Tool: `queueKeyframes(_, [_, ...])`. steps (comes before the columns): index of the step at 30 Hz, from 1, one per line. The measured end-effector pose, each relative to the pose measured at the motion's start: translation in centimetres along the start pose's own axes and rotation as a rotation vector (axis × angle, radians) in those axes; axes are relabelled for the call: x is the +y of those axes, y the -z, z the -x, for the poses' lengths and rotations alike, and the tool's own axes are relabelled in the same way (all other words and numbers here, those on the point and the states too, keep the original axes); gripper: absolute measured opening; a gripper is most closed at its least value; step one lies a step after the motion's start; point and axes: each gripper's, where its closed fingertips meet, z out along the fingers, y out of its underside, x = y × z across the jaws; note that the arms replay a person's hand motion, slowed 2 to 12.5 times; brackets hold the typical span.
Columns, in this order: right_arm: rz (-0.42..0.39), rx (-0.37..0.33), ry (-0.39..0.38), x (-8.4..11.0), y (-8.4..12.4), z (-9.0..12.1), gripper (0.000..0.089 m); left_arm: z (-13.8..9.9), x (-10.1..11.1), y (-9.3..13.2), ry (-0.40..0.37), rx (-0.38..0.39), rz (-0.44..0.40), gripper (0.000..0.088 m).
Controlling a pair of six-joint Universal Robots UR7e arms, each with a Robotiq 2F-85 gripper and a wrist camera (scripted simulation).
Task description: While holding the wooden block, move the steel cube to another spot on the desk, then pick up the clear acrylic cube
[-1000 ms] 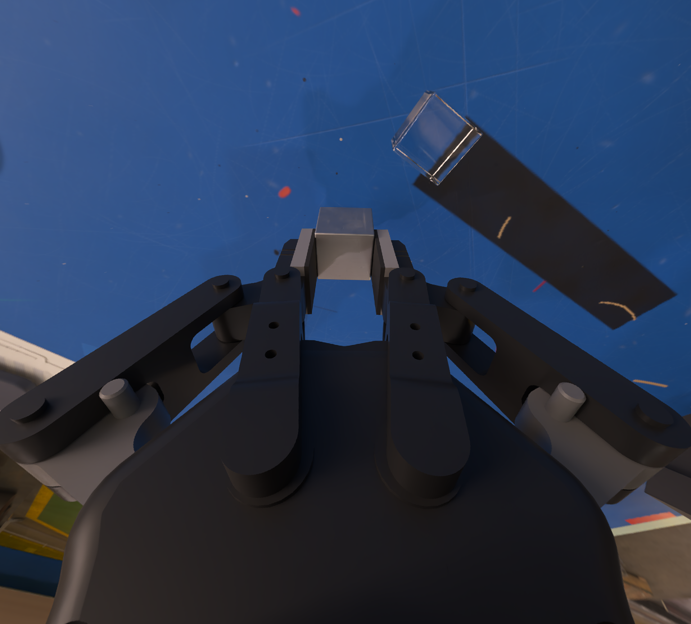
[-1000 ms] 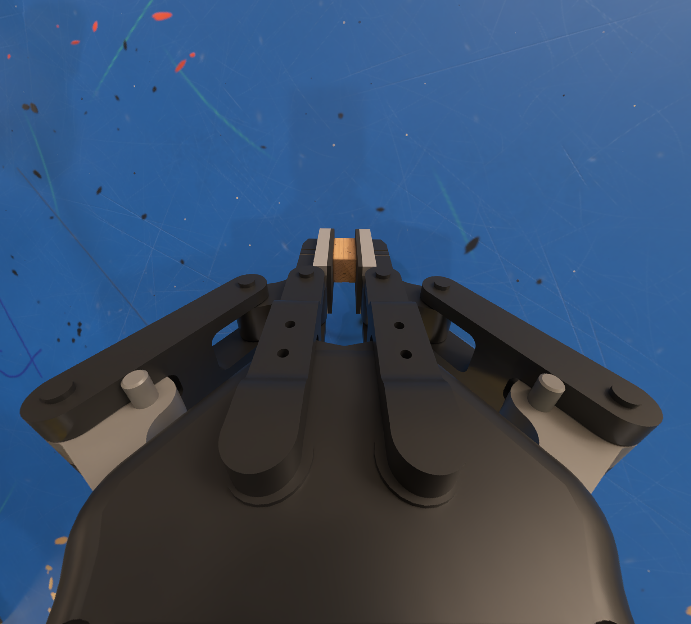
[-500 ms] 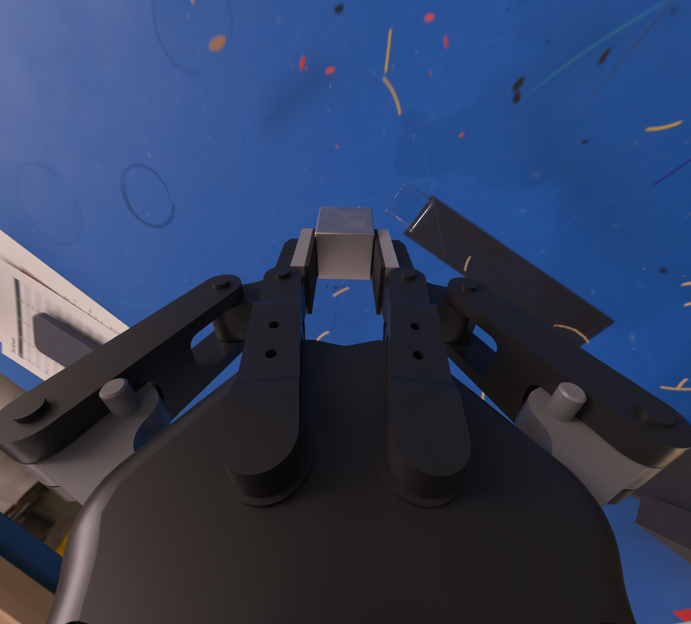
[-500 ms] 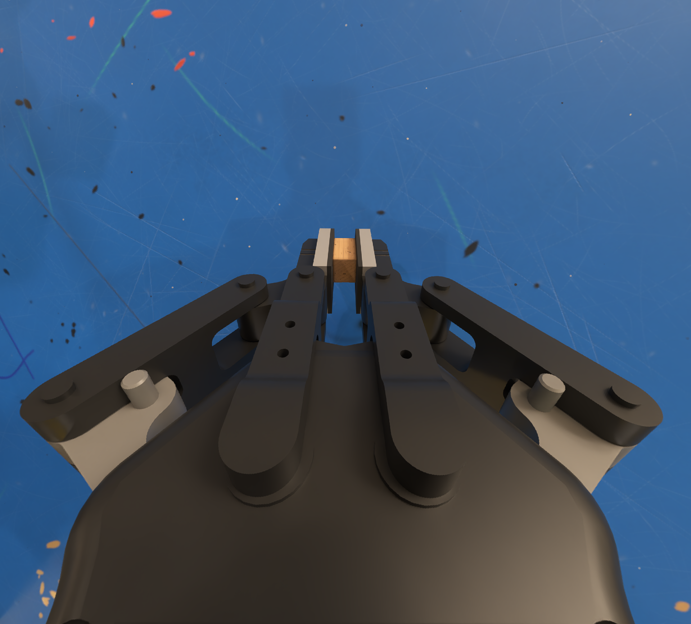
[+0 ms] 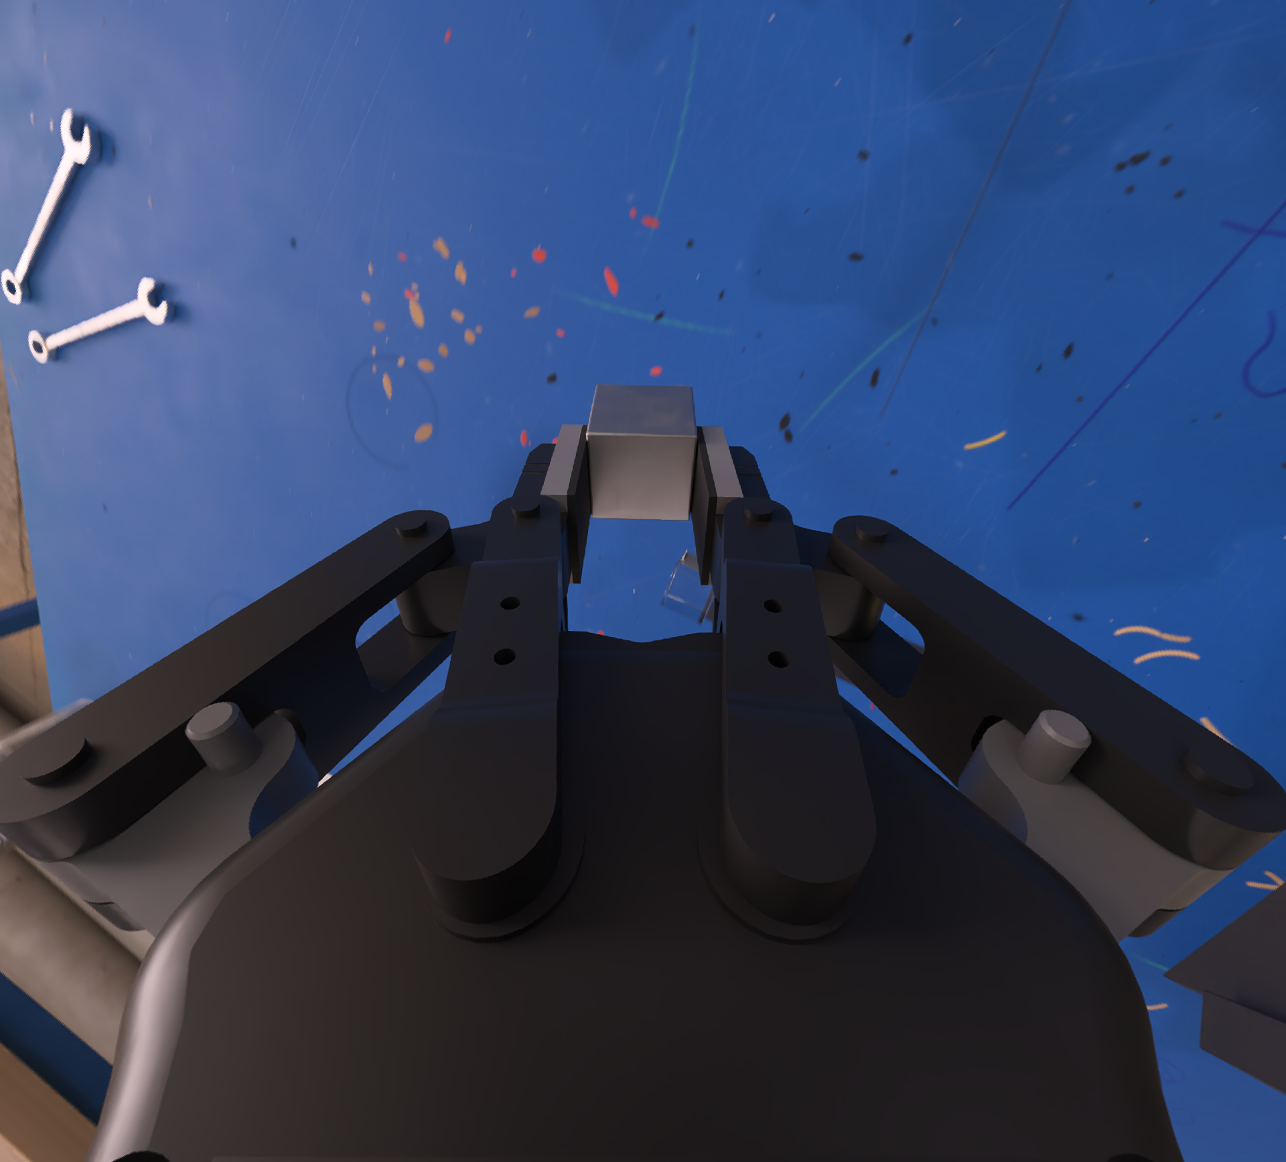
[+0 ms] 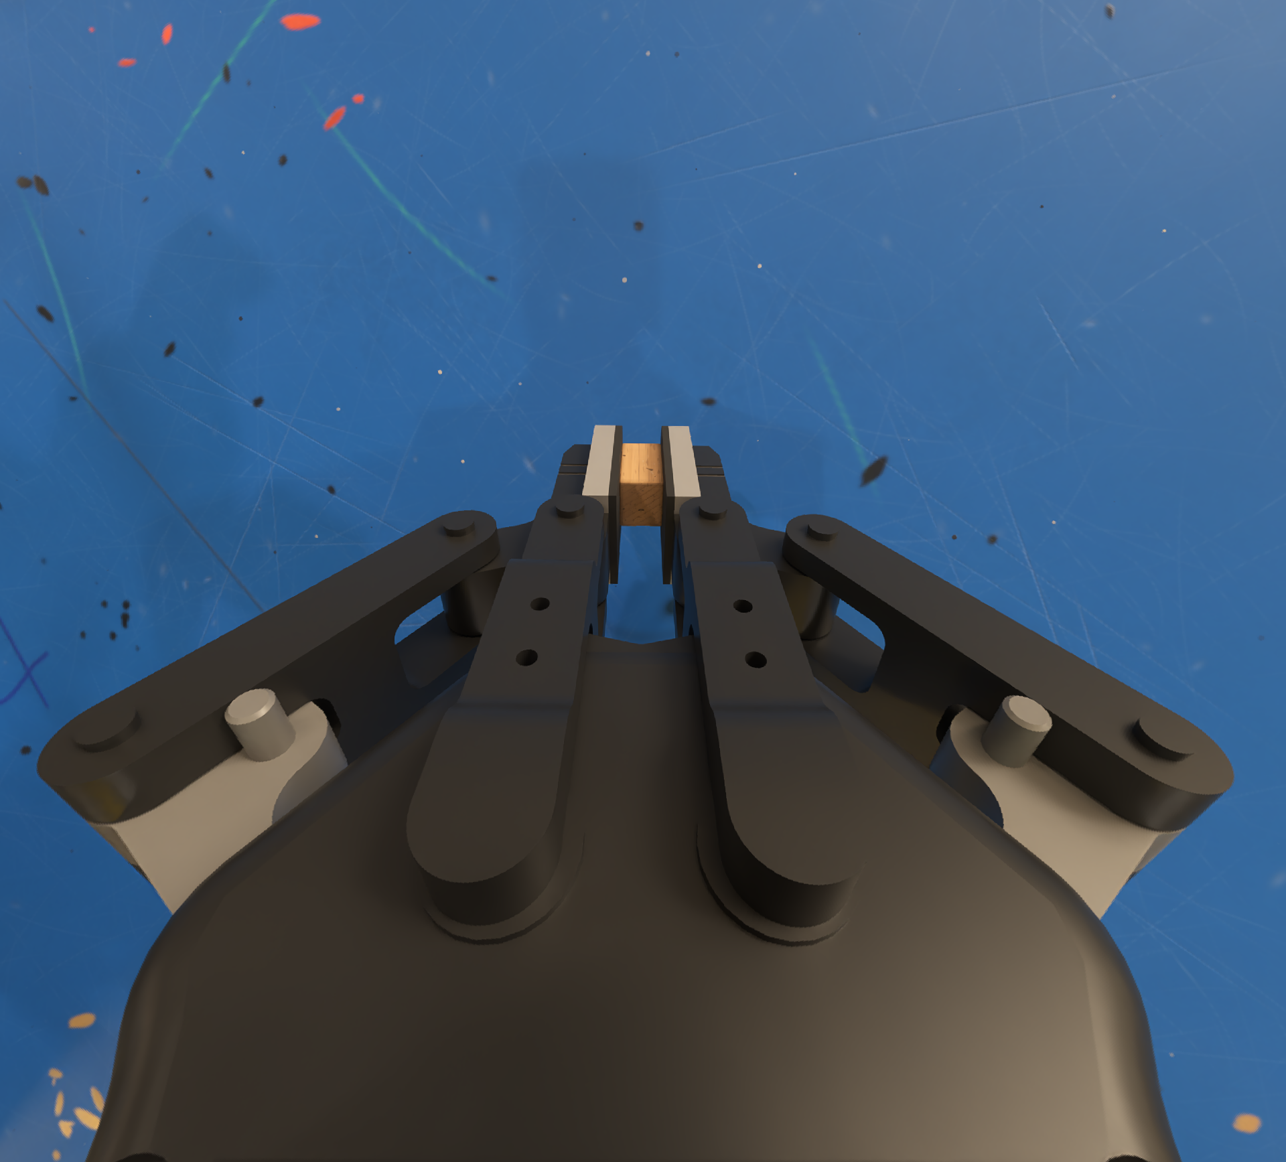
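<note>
The left gripper (image 5: 641, 467) is closed on the steel cube (image 5: 641, 450), its two pads pressed flat against opposite faces, and the cube is carried above the blue desk (image 5: 835, 119) rather than resting on it. Below the cube, through the gap between the fingers, a corner of the clear cube (image 5: 685, 593) shows on the desk, mostly hidden by the right finger. Farther out, two bright wrenches (image 5: 49, 203) lie well off to the left, near the desk's wooden edge, and a dark flat object (image 5: 1239, 1003) pokes in at the lower right. The right gripper (image 6: 641, 481) is nearly closed, clamping the small wooden block (image 6: 641, 481) between its pads, clear of the desk surface (image 6: 905, 154). Around both grippers the desk is scratched and flecked with red, orange and black paint spots and thin coloured lines. No brand, label or legible writing shows on the cubes, the grippers or the desk.
</note>
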Motion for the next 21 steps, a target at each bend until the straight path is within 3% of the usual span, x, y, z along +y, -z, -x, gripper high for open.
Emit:
queueKeyframes(10, [-0.003, 0.000, 0.008, 0.0, 0.0, 0.0, 0.0097, -2.3, -6.8, -3.3, -0.161, 0.068, -0.005, 0.0257])
queueKeyframes(21, [-0.007, -0.004, 0.008, 0.1, 0.1, -0.2, 0.0097, -4.0, -11.3, -7.9, -0.246, 0.135, 0.022, 0.0257])
